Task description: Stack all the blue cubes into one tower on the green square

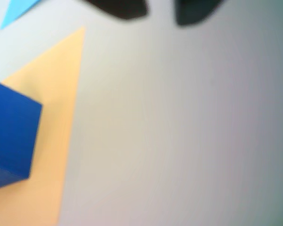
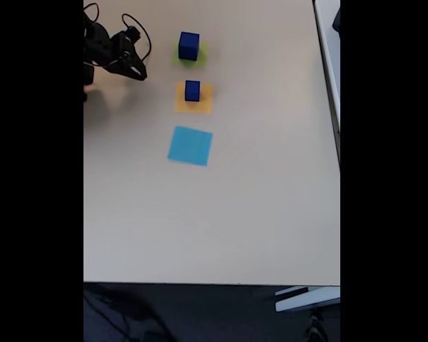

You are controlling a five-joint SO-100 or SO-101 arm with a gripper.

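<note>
Likely an office or lab: plain beige table (image 2: 221,228), dark floor (image 2: 200,313).

Navy cubes (image 2: 189,45) — lime square (image 2: 200,57)

Between your tool (image 2: 138,70) and the cubes the tabletop (image 2: 257,199) lies bare. Two blue cubes stand in the way: the larger cube (image 2: 188,45) on the green square (image 2: 201,54), the smaller cube (image 2: 192,90) on the orange square (image 2: 203,104). The gap between them looks narrow, though blur hampers judgement.
</note>
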